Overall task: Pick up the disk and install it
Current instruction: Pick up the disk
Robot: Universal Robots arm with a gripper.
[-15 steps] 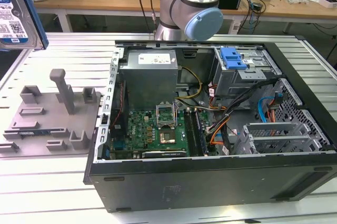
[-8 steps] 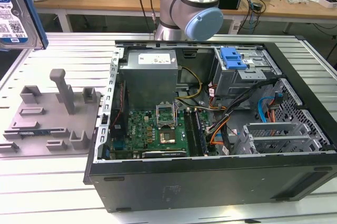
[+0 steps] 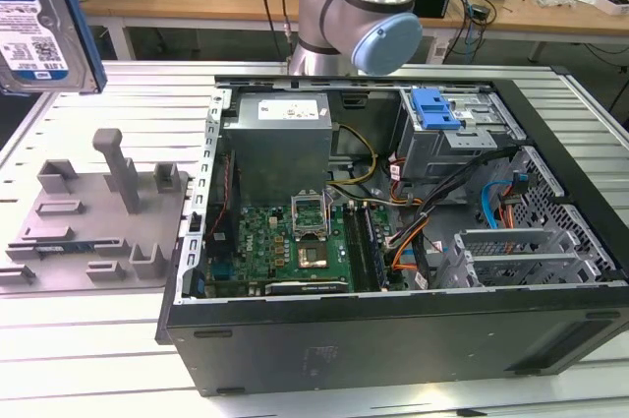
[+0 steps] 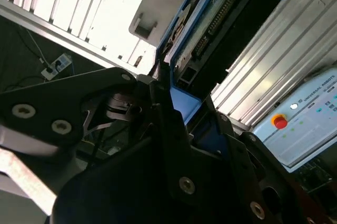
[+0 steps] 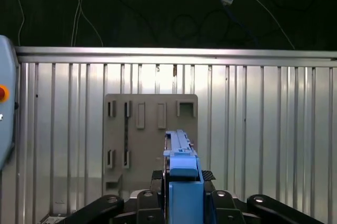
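Soft, even overhead light fills the exterior view, with mild shadow inside the computer case (image 3: 393, 339). In the second wrist view the ribbed table (image 4: 68, 2) blows out to white glare and the gripper (image 4: 181, 109) goes near-black against it. In the first wrist view the disk (image 5: 181, 182) is evenly lit and the floor (image 5: 158, 8) beyond is dark.
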